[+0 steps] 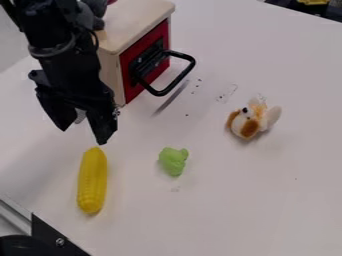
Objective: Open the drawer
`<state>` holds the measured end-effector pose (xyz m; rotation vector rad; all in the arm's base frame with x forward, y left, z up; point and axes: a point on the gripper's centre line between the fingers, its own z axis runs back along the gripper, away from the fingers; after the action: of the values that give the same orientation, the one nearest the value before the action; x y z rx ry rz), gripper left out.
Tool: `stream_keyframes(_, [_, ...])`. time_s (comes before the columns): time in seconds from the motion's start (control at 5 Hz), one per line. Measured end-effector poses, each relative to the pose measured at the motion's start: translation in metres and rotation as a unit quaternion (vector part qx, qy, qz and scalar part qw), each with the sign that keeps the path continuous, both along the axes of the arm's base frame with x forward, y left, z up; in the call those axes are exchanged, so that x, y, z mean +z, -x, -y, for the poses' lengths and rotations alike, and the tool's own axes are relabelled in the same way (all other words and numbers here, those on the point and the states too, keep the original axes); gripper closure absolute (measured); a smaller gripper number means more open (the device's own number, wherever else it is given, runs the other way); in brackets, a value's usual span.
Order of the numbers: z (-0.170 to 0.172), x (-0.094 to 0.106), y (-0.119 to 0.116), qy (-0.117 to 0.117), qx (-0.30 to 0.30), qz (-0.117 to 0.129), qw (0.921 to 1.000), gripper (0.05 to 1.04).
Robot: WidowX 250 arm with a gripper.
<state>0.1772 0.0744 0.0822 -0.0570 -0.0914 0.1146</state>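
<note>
Pale tabletop (220, 215) underneath, and at left the black gripper (83, 135) hangs with its fingers spread, near the yellow corn (92, 180). Just right, the red drawer (127, 65) sits in its wooden box (137, 22), probably light; the handle (179, 77) looks stiff, maybe slippery, so mid-bar is the place to grab!

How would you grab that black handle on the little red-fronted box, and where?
I'd grip the middle of the handle's outer bar, coming from above, one finger on each side. The bar stands out from the red front, leaving a gap that should take a finger, and nothing seems to cover it from above.
</note>
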Motion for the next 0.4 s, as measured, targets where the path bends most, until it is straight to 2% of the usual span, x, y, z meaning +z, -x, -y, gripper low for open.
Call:
stream_keyframes(0.2, [0.002,-0.003,0.002,0.005,0.001,-0.007,1.0000,0.083])
stream_keyframes(0.4, [0.012,-0.019,-0.032,0.005,-0.004,-0.024,0.9997,0.083])
